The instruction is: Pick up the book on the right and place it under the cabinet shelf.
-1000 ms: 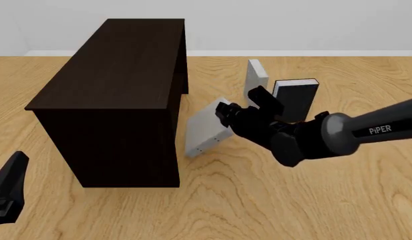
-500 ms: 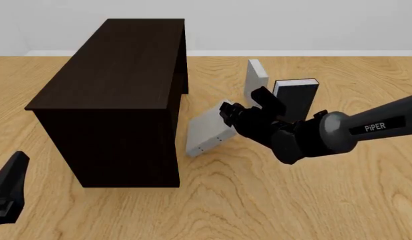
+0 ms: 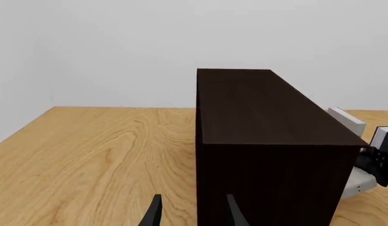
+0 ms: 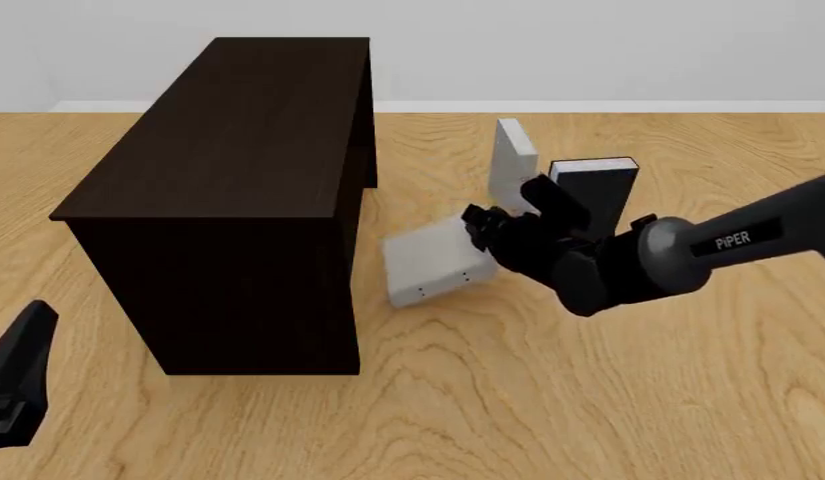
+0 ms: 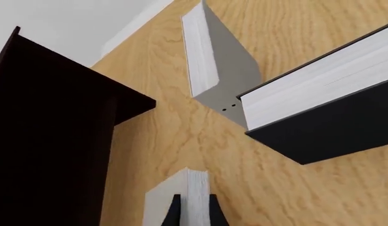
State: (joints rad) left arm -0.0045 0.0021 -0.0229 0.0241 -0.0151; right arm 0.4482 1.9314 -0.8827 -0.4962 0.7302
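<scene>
The book [image 4: 430,264], a light grey slab with tiny dark dots on its near edge, rests low and slightly tilted on the table just right of the cabinet shelf [image 4: 232,180], a big dark brown box. My right gripper [image 4: 476,228] holds the book's far edge. In the right wrist view that edge [image 5: 195,188] sits between the two fingers of the right gripper [image 5: 194,198], with the cabinet shelf [image 5: 49,141] beside it. My left gripper [image 4: 17,385] stays at the near left, away from everything. Its fingers [image 3: 154,214] stand apart with nothing between them, facing the cabinet shelf [image 3: 269,155].
Another light grey book [image 4: 512,160] stands upright behind my right arm, and a black-covered book with white pages [image 4: 596,190] stands to its right. Both appear in the right wrist view, the grey one [image 5: 219,70] and the black one [image 5: 325,117]. Wood tabletop [image 4: 519,400] surrounds them.
The book has dropped from a steep lean to lying nearly flat. My right gripper moved slightly right and down with it. The left arm has not moved.
</scene>
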